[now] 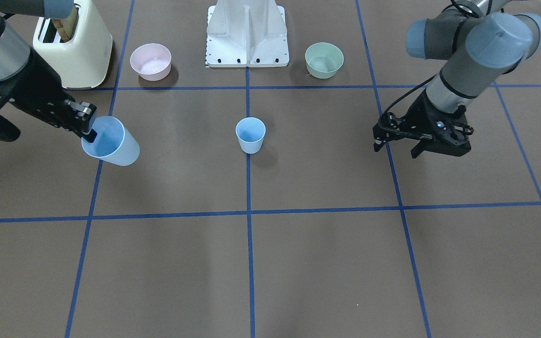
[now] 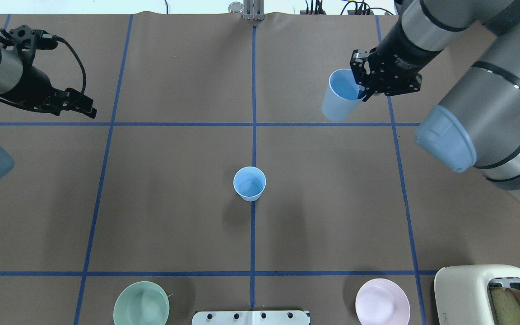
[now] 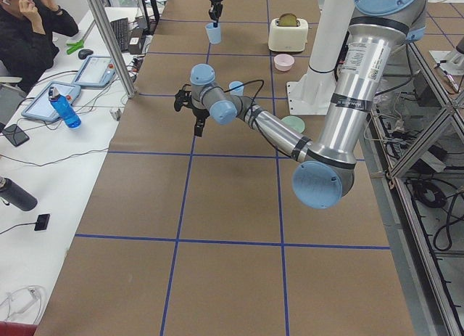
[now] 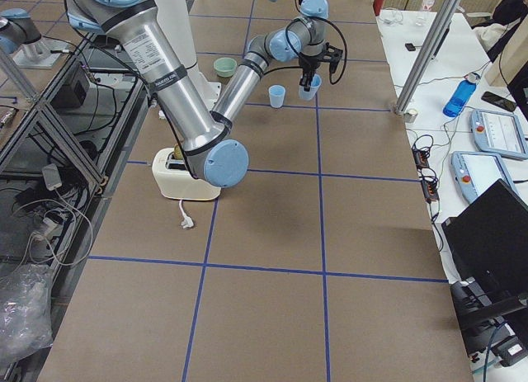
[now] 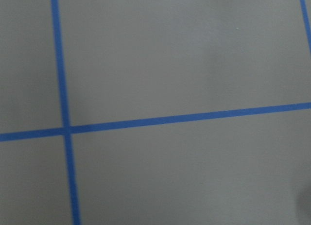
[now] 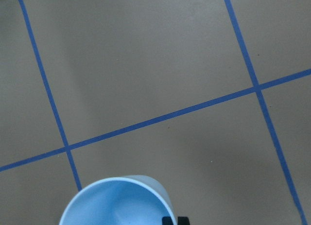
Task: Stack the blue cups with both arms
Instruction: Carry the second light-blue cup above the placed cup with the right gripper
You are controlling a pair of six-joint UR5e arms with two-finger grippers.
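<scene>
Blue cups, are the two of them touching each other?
Apart. The overhead view shows the held cup in the right gripper, with bare table between it and the middle cup.

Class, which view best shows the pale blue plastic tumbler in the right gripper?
Exterior front-facing: the pale blue plastic tumbler shows whole, rim pinched by the right gripper. Overhead shows it smaller; side views, tiny; right wrist, only its rim.

1. Table (image 2: pixel 174 203): brown, marked with a grid of blue tape (image 2: pixel 253 253).
2. Green bowl (image 2: pixel 141 303): upright, at 7 o'clock in the overhead view.
3. Pink bowl (image 2: pixel 382 301): upright, at 5 o'clock.
4. Toaster (image 2: pixel 467 289): cream, at 4 o'clock, near the pink bowl, with toast (image 2: pixel 508 304) in a slot.
</scene>
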